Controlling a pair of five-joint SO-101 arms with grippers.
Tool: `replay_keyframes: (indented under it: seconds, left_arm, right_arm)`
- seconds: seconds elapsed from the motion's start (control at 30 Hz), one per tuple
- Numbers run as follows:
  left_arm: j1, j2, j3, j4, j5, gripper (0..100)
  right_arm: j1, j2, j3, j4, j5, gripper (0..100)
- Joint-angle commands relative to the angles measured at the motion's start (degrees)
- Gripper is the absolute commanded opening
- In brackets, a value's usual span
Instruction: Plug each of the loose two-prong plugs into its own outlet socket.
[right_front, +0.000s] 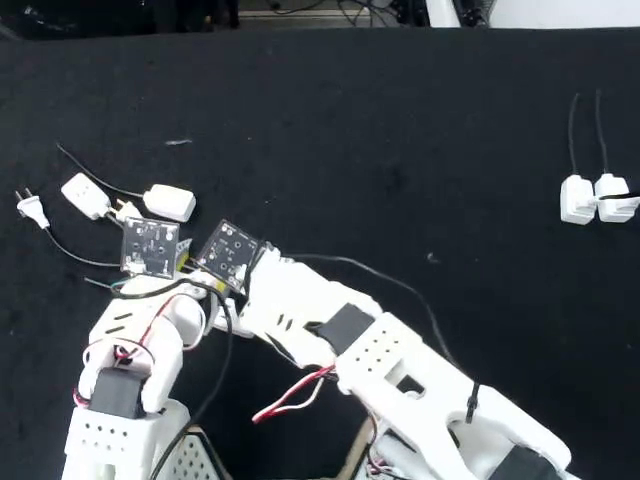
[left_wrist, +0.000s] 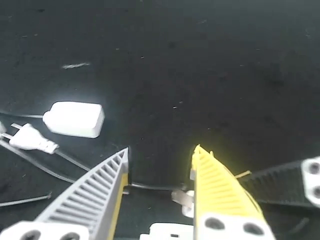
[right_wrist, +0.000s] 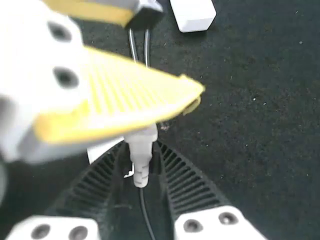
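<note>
Right gripper (right_wrist: 141, 156) pinches a plug (right_wrist: 140, 175); I read left gripper (left_wrist: 160, 150) as half open, just beside it.

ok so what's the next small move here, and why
Probably ease the left gripper back a little: it is open, and its yellow ribbed finger lies across the white two-prong plug that the right gripper is shut on, apparently blocking its way to the white rectangular socket block.

The right claw (right_wrist: 141, 152) grips a white plug (right_wrist: 140, 170) just beside the left claw's yellow finger (right_wrist: 125, 105).
</note>
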Motion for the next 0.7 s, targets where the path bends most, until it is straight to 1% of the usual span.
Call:
replay_keyframes:
  seconds: [0.0, 0.1, 0.23, 0.37, 0.67]
  left_arm:
    - [-3.0, -0.4, -0.1, -0.4, -0.8, 21]
    - [-3.3, -0.4, 0.0, -0.4, -0.8, 21]
    - [-2.7, -0.4, 1.0, -1.1, -0.9, 21]
    - [-2.7, -0.4, 3.1, -3.5, -0.9, 21]
    - [-2.7, -0.4, 3.3, -3.3, -0.8, 21]
  right_arm:
    - [-0.8, -3.0, -1.5, 1.9, 0.3, 1.1]
    - [-0.9, -6.0, -1.1, 2.4, 0.0, 1.1]
    - [-0.9, -11.3, 0.7, 2.2, -5.2, 1.1]
    - [-0.9, -15.3, 2.7, 1.9, -6.6, 1.1]
    - [-0.9, -16.6, 8.9, -7.6, -6.8, 1.1]
